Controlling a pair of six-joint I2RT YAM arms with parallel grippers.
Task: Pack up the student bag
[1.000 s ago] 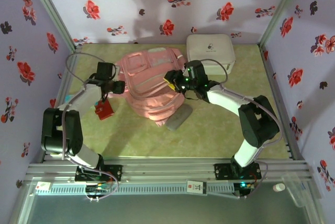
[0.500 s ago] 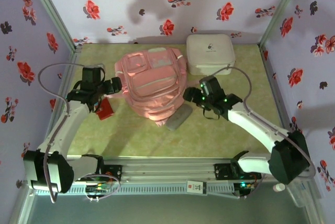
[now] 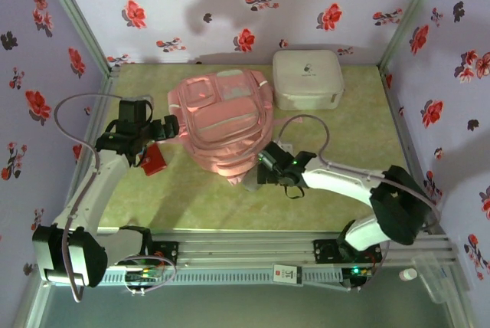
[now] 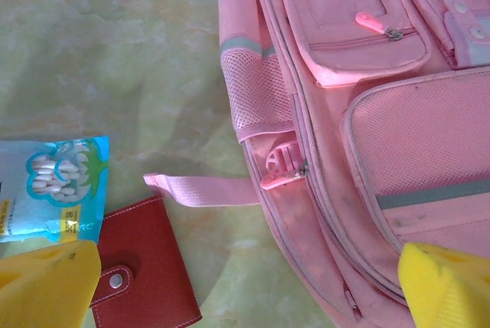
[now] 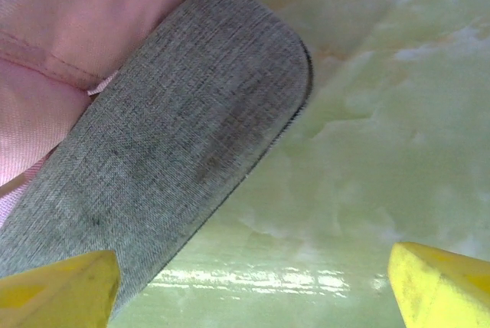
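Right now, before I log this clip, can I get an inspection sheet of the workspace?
Surface: green marbled table, no spills seen.
Job's things: pink student bag lying flat mid-table, front pockets up.
Clutter: grey pouch against the bag's near edge; red wallet and snack packet left of the bag; white case right of it.
Claws: left claw open, empty, beside the bag; right claw open over the grey pouch, not gripping.
Cables: left cable and right cable loop free.
Surroundings: floral walls on three sides.
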